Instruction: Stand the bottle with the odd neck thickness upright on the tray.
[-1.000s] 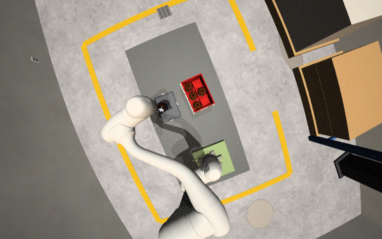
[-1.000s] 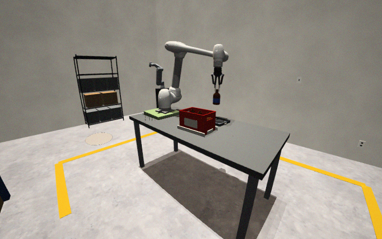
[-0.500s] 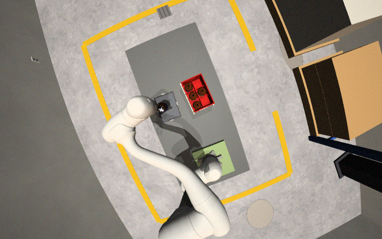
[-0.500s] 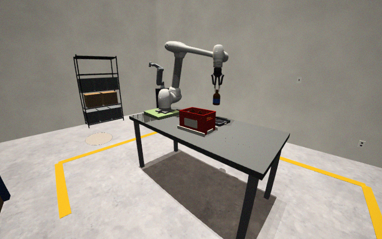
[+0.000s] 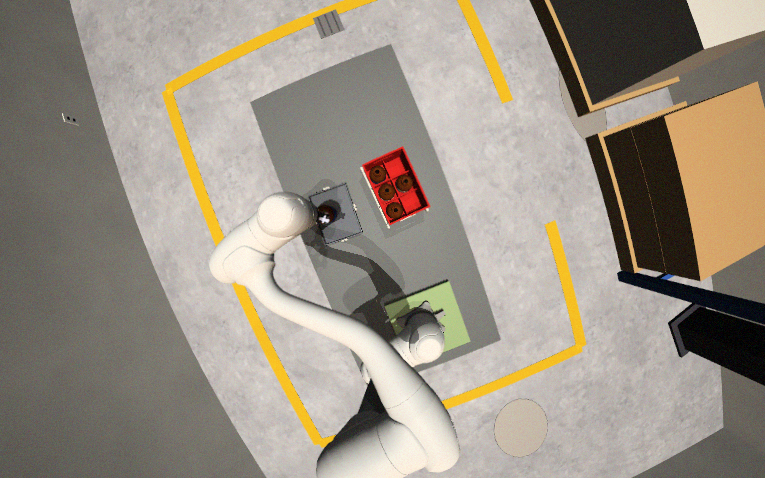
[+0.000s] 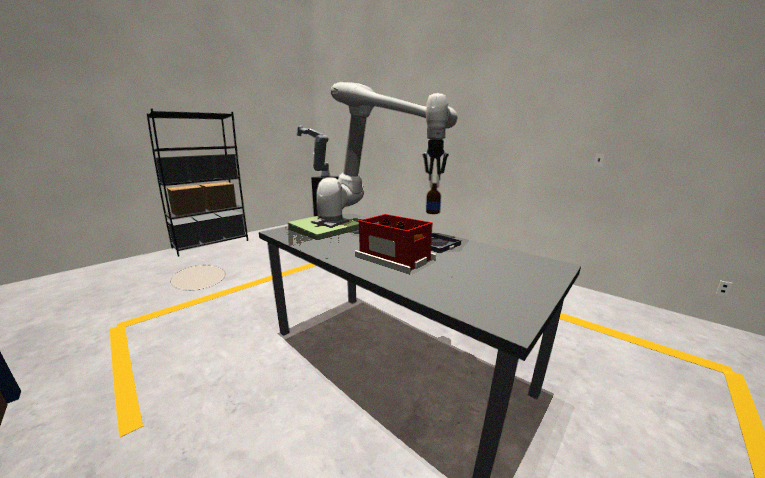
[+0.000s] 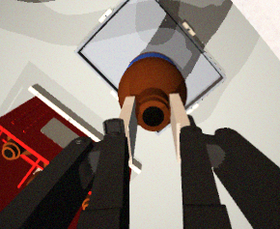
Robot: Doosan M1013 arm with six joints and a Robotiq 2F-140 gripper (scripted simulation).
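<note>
Currently, one brown bottle (image 5: 326, 211) (image 6: 433, 200) (image 7: 152, 86) hangs upright above the tray (image 5: 346, 222) (image 6: 449, 242) (image 7: 103, 47), clenched by the neck.

The gripper (image 6: 434, 178) (image 7: 153, 109) has its two pale, flat fingertips on opposite sides of that neck; the bottle's round shoulder and blue label lie below the jaws, its dark round mouth between them. Whether this neck is the odd one, I cannot tell. Beneath is one shallow, square grey tray with a thin dark rim. Beside it stands one red crate (image 5: 424, 195) (image 6: 395, 242) (image 7: 16, 131), box-shaped and smooth-walled, divided into six compartments: four hold one brown bottle each, two hold none. One smooth, rounded white arm (image 5: 338, 326) (image 6: 397, 103) reaches over one matt grey rectangular table (image 5: 338, 118) (image 6: 492, 285) with dark, straight legs, rising from one flat green base plate (image 5: 459, 332) (image 6: 308, 228).
</note>
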